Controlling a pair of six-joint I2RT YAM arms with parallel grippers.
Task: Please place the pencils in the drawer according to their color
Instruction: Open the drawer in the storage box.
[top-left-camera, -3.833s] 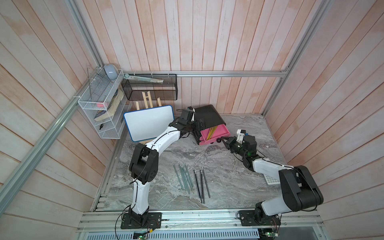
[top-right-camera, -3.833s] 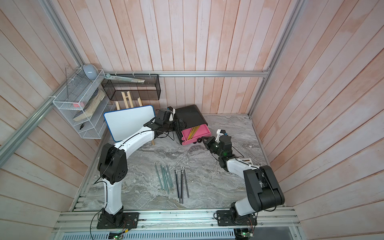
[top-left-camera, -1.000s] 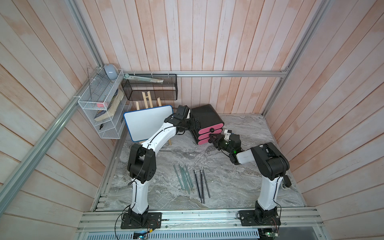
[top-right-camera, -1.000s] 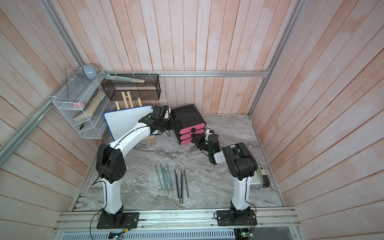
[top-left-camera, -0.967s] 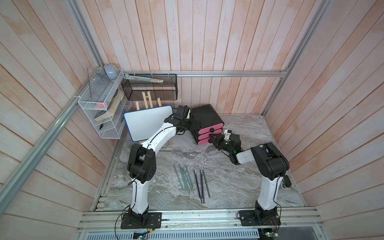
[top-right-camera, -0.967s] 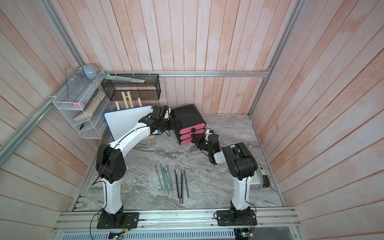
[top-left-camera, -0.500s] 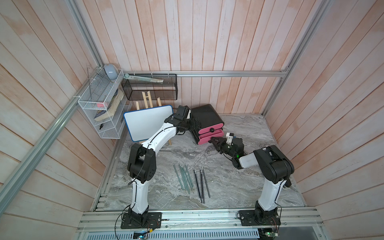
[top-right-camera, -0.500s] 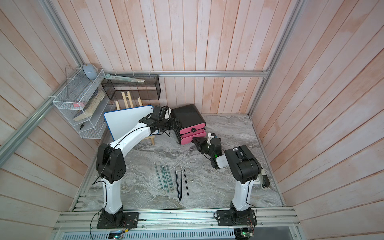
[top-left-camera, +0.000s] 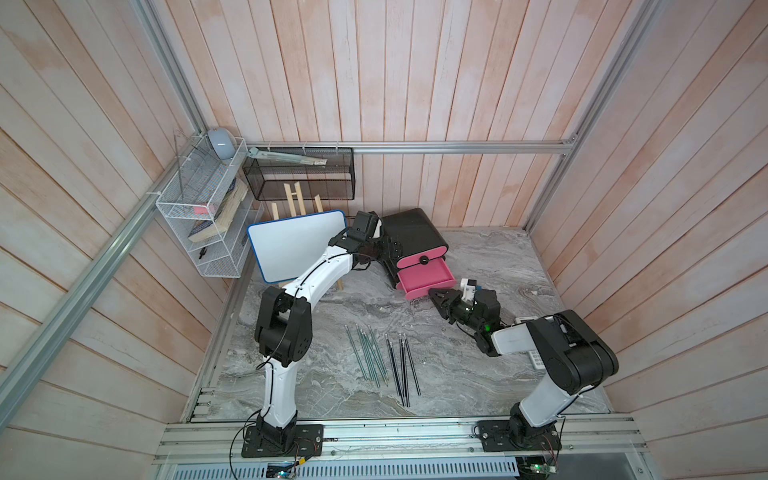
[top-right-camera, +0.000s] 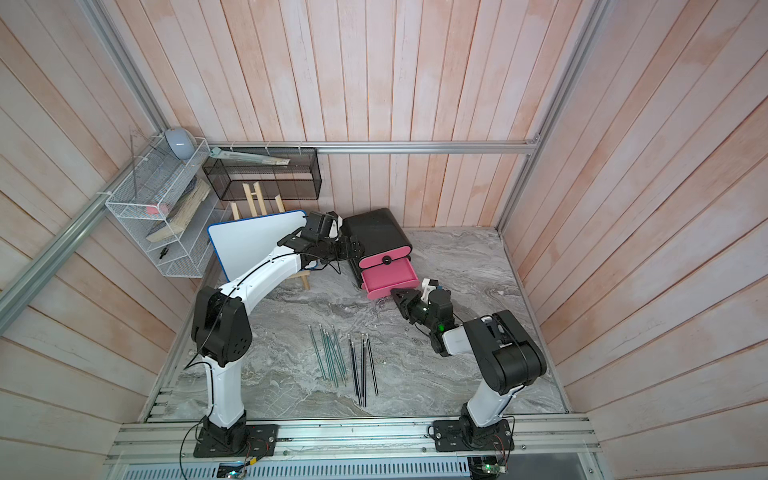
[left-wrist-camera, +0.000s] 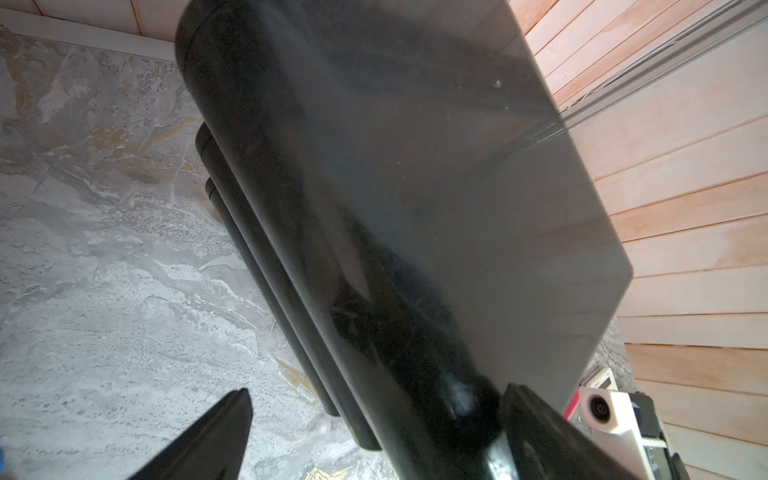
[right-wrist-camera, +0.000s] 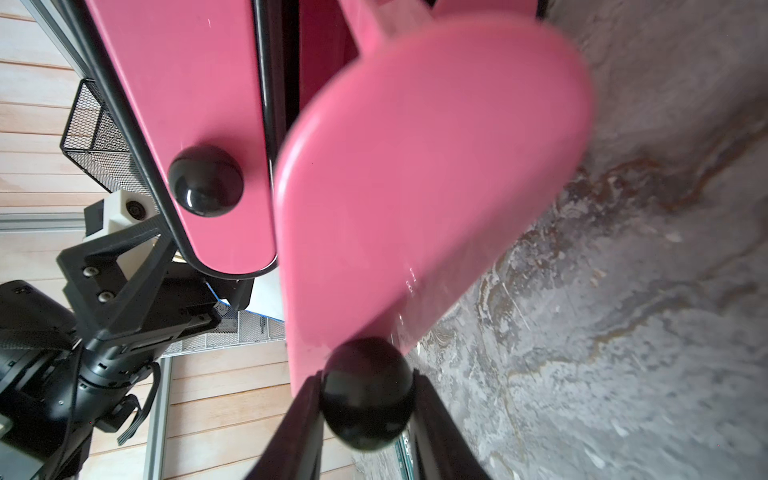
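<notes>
Second drawer (top-left-camera: 424, 276) down is out since a second ago, when all fronts sat flush; its tray looks bare, so you have a bin for the next colour. Your left gripper (top-left-camera: 388, 250), jaws apart, sits against the cabinet's (top-left-camera: 411, 232) left side. Next, teal pencils (top-left-camera: 368, 355) then black pencils (top-left-camera: 402, 361) lie toward the table's (top-left-camera: 478, 374) front edge, long axes front-to-back, ferrules pointing back. Your right gripper (top-left-camera: 435, 293) is clamped on the knob (right-wrist-camera: 366, 395).

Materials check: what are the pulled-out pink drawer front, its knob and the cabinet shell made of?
Drawer front: likely moulded plastic. It is smooth, semi-gloss pink with soft highlights and rounded edges. Painted metal is not ruled out.
Knob: glossy black with sharp reflections. It could be plastic or lacquered wood; the look leaves it open.
Cabinet shell: smooth satin black with faint reflections across the flat face, probably plastic.
</notes>
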